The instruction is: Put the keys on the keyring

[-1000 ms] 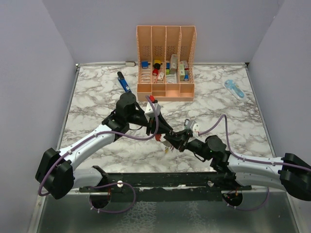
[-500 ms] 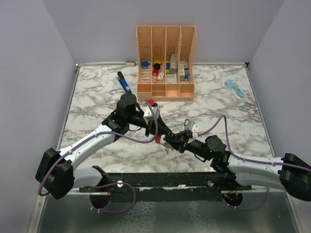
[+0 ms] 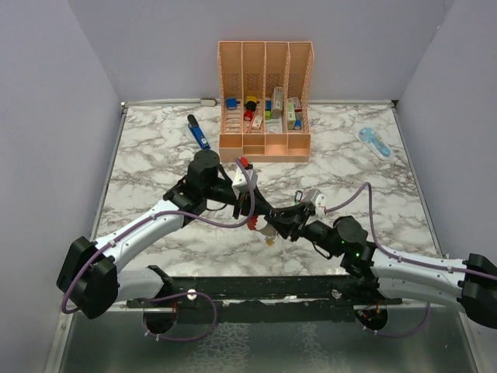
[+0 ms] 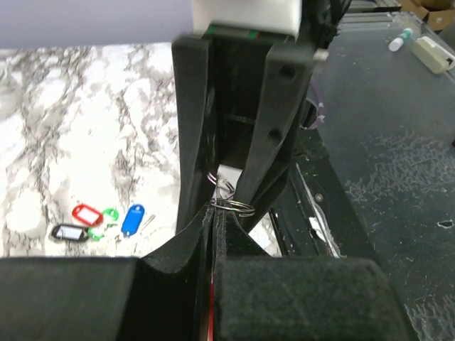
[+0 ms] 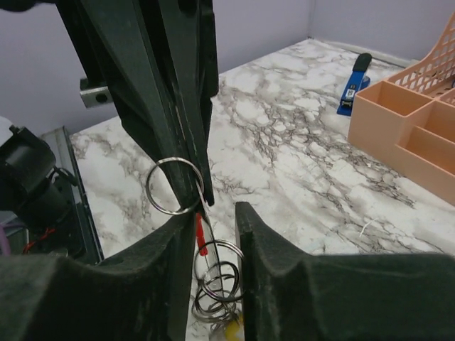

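Note:
My left gripper (image 3: 251, 214) and right gripper (image 3: 269, 227) meet tip to tip above the table's near middle. In the left wrist view the left gripper (image 4: 215, 207) is shut on a thin red piece (image 4: 206, 318), seemingly the keyring's red half edge-on, with a metal ring (image 4: 232, 206) at its tips. In the right wrist view the right gripper (image 5: 215, 213) has its jaws a ring's width apart, around a bunch of metal rings (image 5: 219, 273) with a yellow key (image 5: 233, 331) below. More keys lie on the table: red (image 4: 87, 213), green (image 4: 109, 213), blue (image 4: 132, 219).
A peach desk organizer (image 3: 265, 144) with small items stands at the back centre. A blue pen-like tool (image 3: 199, 132) lies to its left and a pale blue gadget (image 3: 374, 142) to the right. The black frame rail (image 3: 264, 287) runs along the near edge.
The right arm's wrist and forearm have shifted slightly right and to the front. The left gripper has stayed nearly still. The left keeps its hold and the right is opening, tips together.

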`<state>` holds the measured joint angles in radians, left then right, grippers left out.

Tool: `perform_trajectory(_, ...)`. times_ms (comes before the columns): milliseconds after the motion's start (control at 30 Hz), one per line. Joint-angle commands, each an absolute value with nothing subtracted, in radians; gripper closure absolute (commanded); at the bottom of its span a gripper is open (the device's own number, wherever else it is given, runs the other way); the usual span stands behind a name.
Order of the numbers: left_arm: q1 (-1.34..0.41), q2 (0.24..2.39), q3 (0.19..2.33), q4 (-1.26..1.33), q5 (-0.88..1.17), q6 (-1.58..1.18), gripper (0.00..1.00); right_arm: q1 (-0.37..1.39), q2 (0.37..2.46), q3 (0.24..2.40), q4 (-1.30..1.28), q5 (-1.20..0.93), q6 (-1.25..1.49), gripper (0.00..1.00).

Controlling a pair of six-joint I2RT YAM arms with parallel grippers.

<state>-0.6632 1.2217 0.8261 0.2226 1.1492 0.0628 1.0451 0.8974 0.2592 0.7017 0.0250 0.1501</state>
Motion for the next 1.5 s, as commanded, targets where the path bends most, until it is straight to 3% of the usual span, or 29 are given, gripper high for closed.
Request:
perform_trajectory(0,-0.666,1.223,0.829,0.122,1.031,0.147,1.00,1.037,0.837,0.299,0.629,0.136,0.179,0.67)
perform_trajectory(400,-0.664,1.219,0.870,-0.040,0.743,0.301,1.00,1.037,0.775,0.352,0.367,0.315,0.266,0.43)
perform_trajectory(633,-0.664,1.221,0.871,-0.031,0.694,0.270,1.00,1.037,0.773,0.386,0.330,0.267,0.237,0.42)
perform_trajectory(933,-0.664,1.220,0.877,-0.025,0.714,0.244,1.00,1.038,0.965,0.470,0.378,0.173,0.153,0.37)
perform_trajectory(1467,-0.664,1.193,0.876,-0.078,0.794,0.258,1.00,1.038,0.947,0.453,0.406,0.389,0.146,0.40)
